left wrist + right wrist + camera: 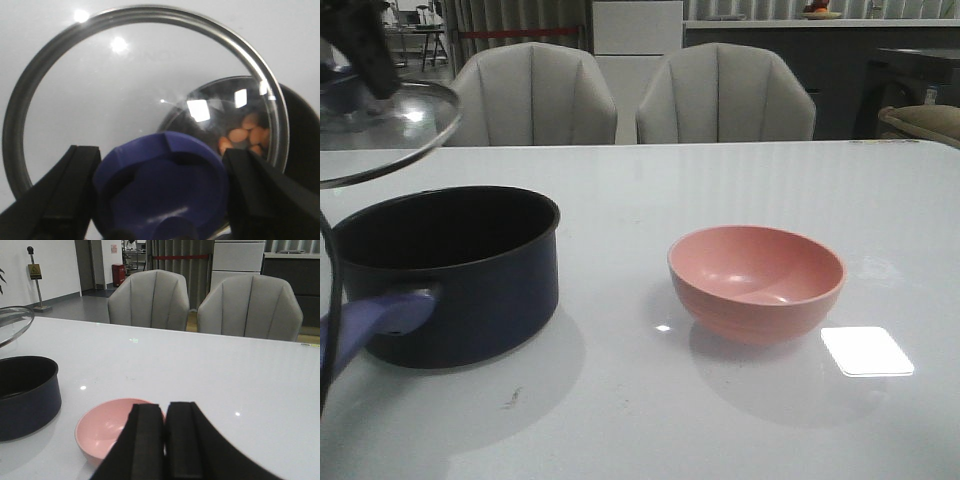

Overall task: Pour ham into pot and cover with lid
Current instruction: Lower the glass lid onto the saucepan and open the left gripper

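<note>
Left pincer (pixel 160 200) is high at the left edge of the front view, its two dark fingers (pixel 65 195) spread to either side of the blue knob of the lid (pixel 30 115) and pressing it, so the lid hangs tilted in the air. Only a blurred dark piece of that arm shows from the front. Right pincer (pixel 165 440) is higher and level, fingers pressed together, nothing between them.

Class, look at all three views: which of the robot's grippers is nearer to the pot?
Left. The left gripper holds the lid by its knob, tilted above the pot. The right gripper, fingers closed together, sits farther off, by the pink bowl.
</note>
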You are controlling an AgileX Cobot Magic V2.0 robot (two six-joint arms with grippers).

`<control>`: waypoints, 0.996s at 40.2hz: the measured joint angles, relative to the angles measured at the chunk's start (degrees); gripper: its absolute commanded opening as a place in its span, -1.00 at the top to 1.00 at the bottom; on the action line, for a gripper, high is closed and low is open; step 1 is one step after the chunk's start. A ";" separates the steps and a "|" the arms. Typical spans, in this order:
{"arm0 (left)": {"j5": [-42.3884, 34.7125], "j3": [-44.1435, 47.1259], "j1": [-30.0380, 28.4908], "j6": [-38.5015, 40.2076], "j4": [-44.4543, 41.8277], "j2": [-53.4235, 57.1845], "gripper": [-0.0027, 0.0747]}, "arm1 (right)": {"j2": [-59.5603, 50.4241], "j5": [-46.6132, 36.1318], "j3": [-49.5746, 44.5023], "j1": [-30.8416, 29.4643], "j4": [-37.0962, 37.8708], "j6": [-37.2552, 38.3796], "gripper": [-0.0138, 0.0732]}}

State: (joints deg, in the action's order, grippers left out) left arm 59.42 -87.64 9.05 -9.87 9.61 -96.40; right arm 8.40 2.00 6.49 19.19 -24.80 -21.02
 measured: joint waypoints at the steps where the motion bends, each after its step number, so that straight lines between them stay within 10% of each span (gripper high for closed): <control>1: 0.00 -0.10 1.25 0.00 -0.13 0.00 -0.08 | 0.00 0.00 0.00 0.00 0.00 0.00 0.34; 40: 4.70 -0.71 10.63 -0.12 -1.20 -8.31 -0.10 | 0.00 0.00 0.00 0.00 0.00 0.00 0.34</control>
State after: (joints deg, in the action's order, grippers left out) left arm 64.12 -88.35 19.68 -9.99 8.41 -104.71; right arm 8.40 2.00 6.49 19.19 -24.80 -21.02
